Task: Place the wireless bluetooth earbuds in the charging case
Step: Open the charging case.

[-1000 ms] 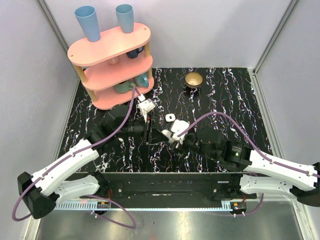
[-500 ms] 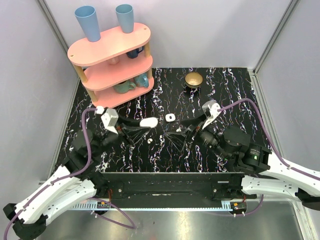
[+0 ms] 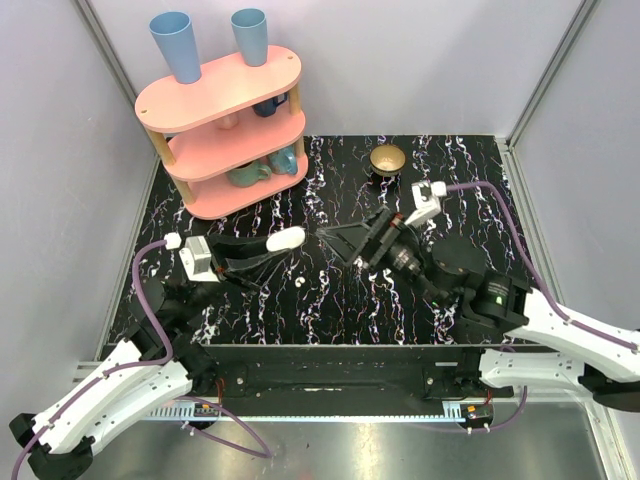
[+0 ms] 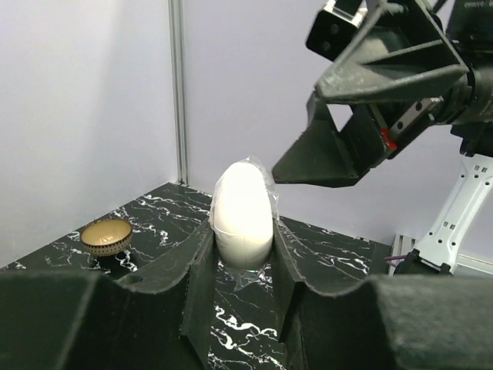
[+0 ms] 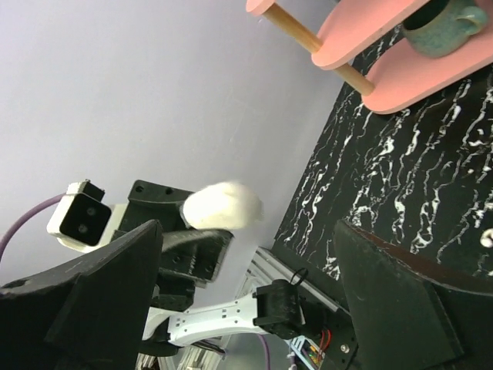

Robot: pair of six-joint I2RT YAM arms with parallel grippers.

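My left gripper (image 3: 278, 246) is shut on the white charging case (image 3: 286, 239) and holds it above the table. In the left wrist view the case (image 4: 243, 206) stands closed between my fingertips (image 4: 243, 240). My right gripper (image 3: 345, 245) is open and empty, raised just right of the case and facing it; it also shows in the left wrist view (image 4: 362, 116). In the right wrist view its jaws (image 5: 246, 231) stand wide apart with the case (image 5: 223, 205) beyond them. One white earbud (image 3: 300, 283) lies on the table below the case. A small white piece (image 5: 487, 240) at that view's right edge may be an earbud.
A gold bowl (image 3: 388, 158) sits at the back centre, also in the left wrist view (image 4: 106, 236). A pink three-tier shelf (image 3: 225, 125) with mugs and two blue cups stands at the back left; its lower tiers show in the right wrist view (image 5: 400, 54). Grey walls surround the table.
My left arm has drawn back to the left with the case. My right gripper has risen and swung toward the back, now covering the spot where the second earbud lay.
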